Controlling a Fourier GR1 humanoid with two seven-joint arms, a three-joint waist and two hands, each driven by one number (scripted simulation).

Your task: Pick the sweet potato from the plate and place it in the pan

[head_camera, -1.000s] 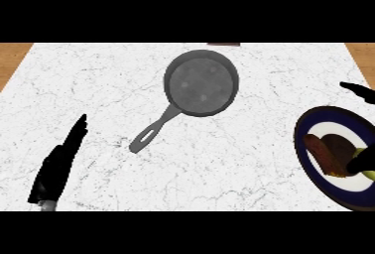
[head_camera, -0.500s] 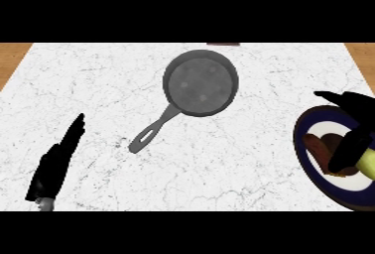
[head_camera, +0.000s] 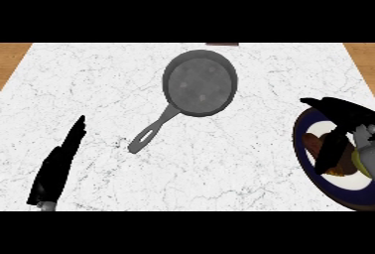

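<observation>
The fingers of the right hand (head_camera: 343,130) hang curved over the plate (head_camera: 302,149) at the counter's right edge, one dark finger reaching down across the brown sweet potato (head_camera: 316,145), which lies on the plate's white middle; whether they have closed on it or only arch above it I cannot tell, since the hand covers most of it. The sweet potato is on the plate, well apart from the pan (head_camera: 199,82), which sits toward the far middle of the counter (head_camera: 110,99) with its handle running down and to the left. To do this step well, I judge the fingers and thumb should come down on either side of the sweet potato across its narrow width, near its middle, so that it lifts level and does not roll on the plate; the lift should clear the plate's dark rim before any travel toward the pan. The right hand comes in from the right edge, palm turned down over the plate. The left hand (head_camera: 58,163) rests at the lower left, fingers straight and together, pointing up the counter, touching nothing.
</observation>
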